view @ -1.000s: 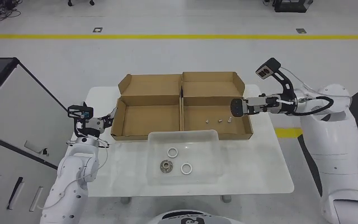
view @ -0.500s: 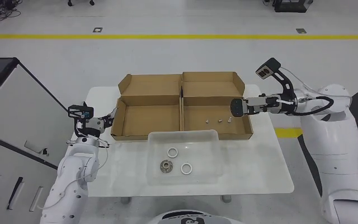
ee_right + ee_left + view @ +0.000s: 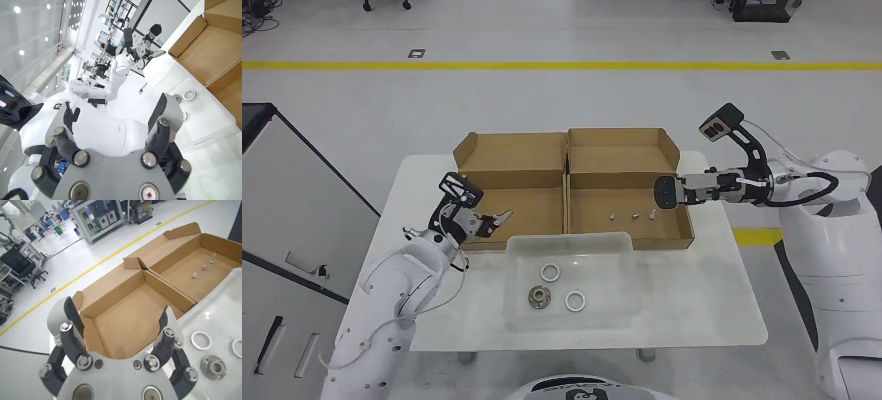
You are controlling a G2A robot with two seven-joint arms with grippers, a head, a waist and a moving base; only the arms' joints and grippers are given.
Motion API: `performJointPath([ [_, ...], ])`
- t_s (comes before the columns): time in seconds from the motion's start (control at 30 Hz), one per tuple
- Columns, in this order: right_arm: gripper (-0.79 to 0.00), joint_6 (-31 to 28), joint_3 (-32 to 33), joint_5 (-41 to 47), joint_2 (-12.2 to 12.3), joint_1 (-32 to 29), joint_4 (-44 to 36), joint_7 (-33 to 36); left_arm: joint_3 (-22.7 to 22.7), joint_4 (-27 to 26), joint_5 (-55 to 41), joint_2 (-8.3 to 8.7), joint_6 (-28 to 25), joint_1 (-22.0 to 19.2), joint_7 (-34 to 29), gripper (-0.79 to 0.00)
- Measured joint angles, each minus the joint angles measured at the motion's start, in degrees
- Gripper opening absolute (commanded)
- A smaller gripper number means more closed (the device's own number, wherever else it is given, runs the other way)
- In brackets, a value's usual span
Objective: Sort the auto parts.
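Observation:
A clear plastic tray (image 3: 617,245) holds two white rings (image 3: 552,271) (image 3: 576,299) and a metal flange (image 3: 538,296). Behind it stand two open cardboard boxes. The left box (image 3: 522,212) is empty; the right box (image 3: 627,225) holds three small bolts (image 3: 635,214). My left gripper (image 3: 494,222) hangs open over the left box's front corner, beside the tray. Its wrist view shows the open gripper (image 3: 119,317), a ring (image 3: 201,340), the flange (image 3: 213,366) and the bolts (image 3: 204,267). My right gripper (image 3: 660,192) is open and empty above the right box's right side (image 3: 113,109).
The white table (image 3: 702,290) has free room right of the tray and along its left side (image 3: 412,200). The box lids (image 3: 512,150) stand up at the back. A grey panel (image 3: 282,200) leans off the table's left.
My left arm has swung from the table's left edge inward to the left box's front corner, near the tray. The right arm has stayed put.

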Motion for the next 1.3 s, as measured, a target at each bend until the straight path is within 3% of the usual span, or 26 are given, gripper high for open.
performJointPath([
  [0.27, 0.000, 0.0, 0.0, 0.0, 0.0, 0.0, 0.0, 0.0, 3.1, -4.5, -8.4, 0.33, -9.4, -4.3, -14.1, 0.000],
  [0.6, 0.000, 0.0, 0.0, 0.0, 0.0, 0.0, 0.0, 0.0, 10.0, -7.2, -17.1, 0.53, -14.0, -11.6, -31.3, 0.000],
  [0.93, 0.000, 0.0, 0.0, 0.0, 0.0, 0.0, 0.0, 0.0, 20.1, -6.0, -21.1, 0.35, -15.1, -18.2, -43.1, 0.000],
  [1.3, 0.000, 0.0, 0.0, 0.0, 0.0, 0.0, 0.0, 0.0, 34.2, -0.5, -24.9, 0.84, -9.0, -27.6, -49.3, 0.000],
])
